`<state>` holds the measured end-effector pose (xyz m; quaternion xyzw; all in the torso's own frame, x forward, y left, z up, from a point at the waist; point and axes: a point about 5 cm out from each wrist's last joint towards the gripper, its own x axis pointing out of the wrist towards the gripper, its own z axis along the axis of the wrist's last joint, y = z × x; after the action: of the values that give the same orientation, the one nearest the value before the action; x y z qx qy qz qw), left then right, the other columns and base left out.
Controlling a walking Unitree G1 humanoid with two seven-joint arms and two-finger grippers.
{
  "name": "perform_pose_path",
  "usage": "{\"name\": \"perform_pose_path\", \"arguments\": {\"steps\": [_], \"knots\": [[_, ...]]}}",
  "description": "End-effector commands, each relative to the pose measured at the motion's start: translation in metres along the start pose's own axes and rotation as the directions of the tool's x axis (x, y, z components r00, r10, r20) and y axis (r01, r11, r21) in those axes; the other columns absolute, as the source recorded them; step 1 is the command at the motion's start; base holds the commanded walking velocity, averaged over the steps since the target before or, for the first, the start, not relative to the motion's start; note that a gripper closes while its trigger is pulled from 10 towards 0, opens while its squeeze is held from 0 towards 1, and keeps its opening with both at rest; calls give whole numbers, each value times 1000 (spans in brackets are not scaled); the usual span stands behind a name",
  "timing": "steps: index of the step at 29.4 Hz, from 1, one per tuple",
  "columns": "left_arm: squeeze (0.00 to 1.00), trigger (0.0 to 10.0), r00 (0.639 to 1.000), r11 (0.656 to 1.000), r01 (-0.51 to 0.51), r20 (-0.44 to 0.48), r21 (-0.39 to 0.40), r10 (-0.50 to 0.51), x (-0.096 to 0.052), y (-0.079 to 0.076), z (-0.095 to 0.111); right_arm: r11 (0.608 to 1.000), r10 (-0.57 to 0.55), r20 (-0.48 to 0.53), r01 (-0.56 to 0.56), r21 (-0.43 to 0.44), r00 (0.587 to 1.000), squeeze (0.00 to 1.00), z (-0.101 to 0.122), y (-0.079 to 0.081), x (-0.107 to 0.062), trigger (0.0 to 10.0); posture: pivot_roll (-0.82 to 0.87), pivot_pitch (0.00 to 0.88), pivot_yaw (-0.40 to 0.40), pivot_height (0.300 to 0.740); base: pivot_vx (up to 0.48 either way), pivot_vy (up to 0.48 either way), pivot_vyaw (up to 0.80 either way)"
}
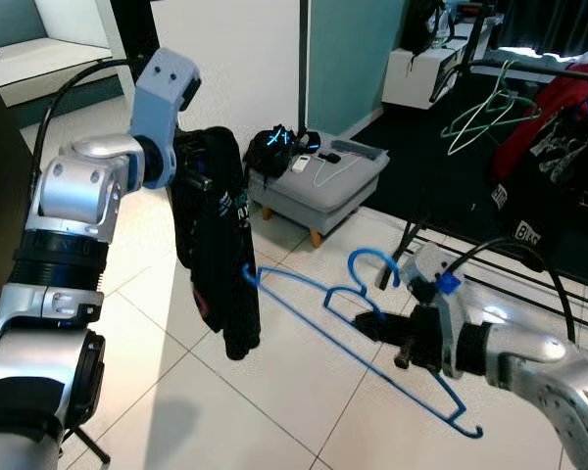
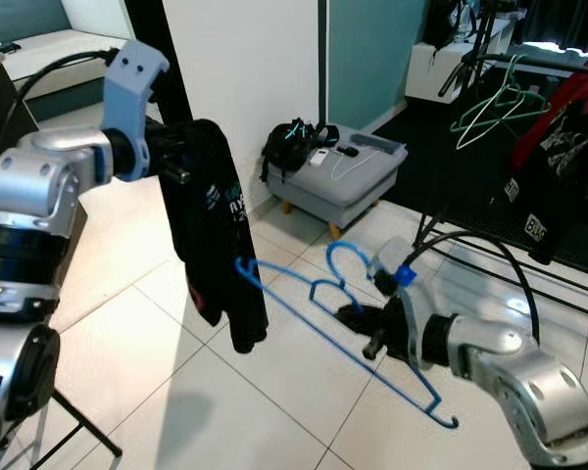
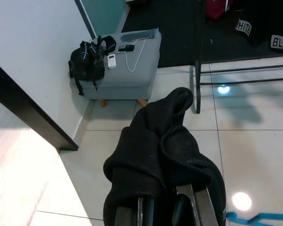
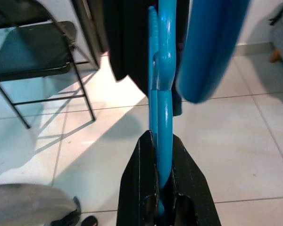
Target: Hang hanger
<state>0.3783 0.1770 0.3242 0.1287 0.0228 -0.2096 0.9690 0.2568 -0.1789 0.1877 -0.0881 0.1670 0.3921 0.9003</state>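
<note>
My right gripper point(image 4: 162, 188) is clamped on a blue hanger point(image 1: 372, 338), near its hook, holding it low over the white tile floor point(image 1: 274, 411). One hanger tip is in front of a black garment point(image 1: 216, 235), which hangs from my left gripper point(image 3: 167, 207), raised at my left with its jaws closed on the cloth. Past the garment a grey footstool point(image 1: 328, 181) holds a black bag point(image 1: 274, 147). Farther right stands a clothes rack point(image 1: 529, 69) with green hangers point(image 1: 485, 113).
</note>
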Motion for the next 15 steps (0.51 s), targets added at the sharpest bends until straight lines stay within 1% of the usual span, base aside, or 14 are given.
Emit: {"name": "perform_pose_path", "arguments": {"steps": [1,2,3,4,9,10,11,12,13,14,15], "knots": [[0,10000,999,1000,2,50,-4,-2,-3,-1,16,999,-32,16,32,-20,999,0,3,-3,1,10000,-10,25,54,740,0,0,0],[0,10000,998,1000,18,61,-12,-17,-4,-4,20,997,-71,44,72,-23,997,0,8,-9,2,10000,-9,24,53,740,0,0,0],[0,10000,998,1000,18,61,-12,-17,-4,-4,20,997,-71,44,72,-23,997,0,8,-9,2,10000,-9,24,53,740,0,0,0],[0,10000,997,999,36,74,-14,-35,-4,-8,24,993,-111,77,113,-18,991,0,13,-14,2,10000,-7,24,53,740,0,0,0],[0,10000,995,999,53,87,-5,-52,-5,-11,27,986,-162,119,165,-14,980,0,18,-21,2,10000,-5,23,55,740,0,0,0],[0,10000,995,999,42,89,3,-42,-6,-10,28,982,-187,131,191,-13,974,0,20,-24,1,10000,-6,23,57,740,0,0,0],[0,10000,996,1000,5,91,11,-6,-6,-6,28,978,-207,147,210,-2,967,0,22,-26,0,10000,-7,24,59,740,0,0,0],[0,10000,996,1000,5,91,11,-6,-6,-6,28,978,-207,147,210,-2,967,0,22,-26,0,10000,-7,24,59,740,0,0,0],[0,10000,996,1000,-22,91,15,20,-6,-3,27,974,-222,158,224,4,962,0,23,-29,0,10000,-7,24,59,740,0,0,0],[0,10000,992,997,-77,100,-6,77,-6,3,28,978,-207,205,205,31,957,0,28,-28,-1,10000,-7,23,59,740,0,0,0],[0,10000,992,997,-77,100,-6,77,-6,3,28,978,-207,205,205,31,957,0,28,-28,-1,10000,-7,23,59,740,0,0,0]]}}
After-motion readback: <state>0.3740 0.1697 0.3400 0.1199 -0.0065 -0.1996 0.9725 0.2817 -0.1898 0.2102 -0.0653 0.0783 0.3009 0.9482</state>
